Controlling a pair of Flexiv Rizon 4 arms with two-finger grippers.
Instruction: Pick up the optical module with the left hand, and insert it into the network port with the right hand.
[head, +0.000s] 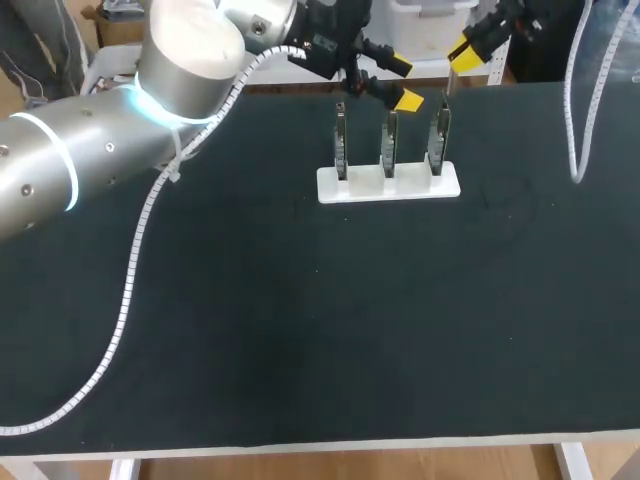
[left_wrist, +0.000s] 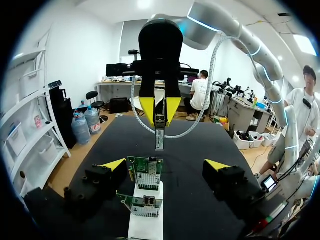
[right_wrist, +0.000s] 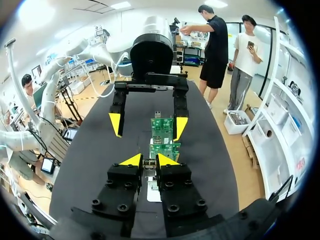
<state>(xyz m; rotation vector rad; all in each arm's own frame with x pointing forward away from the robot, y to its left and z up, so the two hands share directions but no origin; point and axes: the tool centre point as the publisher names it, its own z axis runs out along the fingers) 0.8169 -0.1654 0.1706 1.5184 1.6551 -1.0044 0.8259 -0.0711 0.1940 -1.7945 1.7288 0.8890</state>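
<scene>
right wrist view: right gripper (right_wrist: 149, 161), nearly closed, pinches the optical module (right_wrist: 148, 166) between its tips.

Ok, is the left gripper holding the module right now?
No, the left gripper is open and empty; the right gripper holds the module.

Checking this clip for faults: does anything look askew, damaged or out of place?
Nothing stands out. The three boards stand upright in the white stand, the right gripper holds the optical module upright near them, and the open left gripper hangs close by.
</scene>
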